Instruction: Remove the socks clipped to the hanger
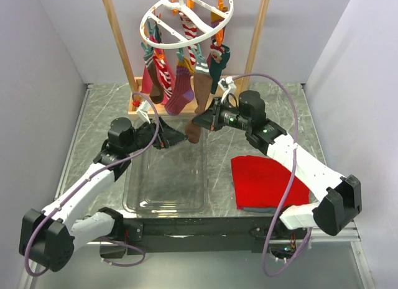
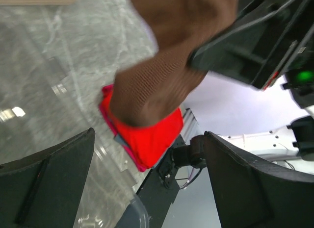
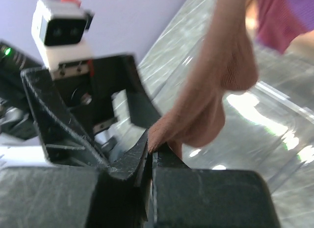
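Observation:
A white round hanger [image 1: 186,15] hangs from a wooden stand with several socks [image 1: 180,84] clipped to it. A brown sock [image 1: 201,93] hangs lowest, above the bin. My right gripper [image 1: 198,121] is shut on it above the toe; in the right wrist view the brown sock [image 3: 221,86] runs down into the pinched right gripper [image 3: 153,144]. My left gripper [image 1: 179,138] stands open just left of that toe. In the left wrist view the brown sock [image 2: 157,81] hangs beyond the open left gripper [image 2: 149,135], with nothing between the fingers [image 2: 49,179].
A clear plastic bin [image 1: 134,199] sits on the marble table between the arms. A red folded cloth [image 1: 264,180] lies to its right, also showing as the red cloth [image 2: 154,137] in the left wrist view. The wooden stand posts [image 1: 118,40] rise at the back.

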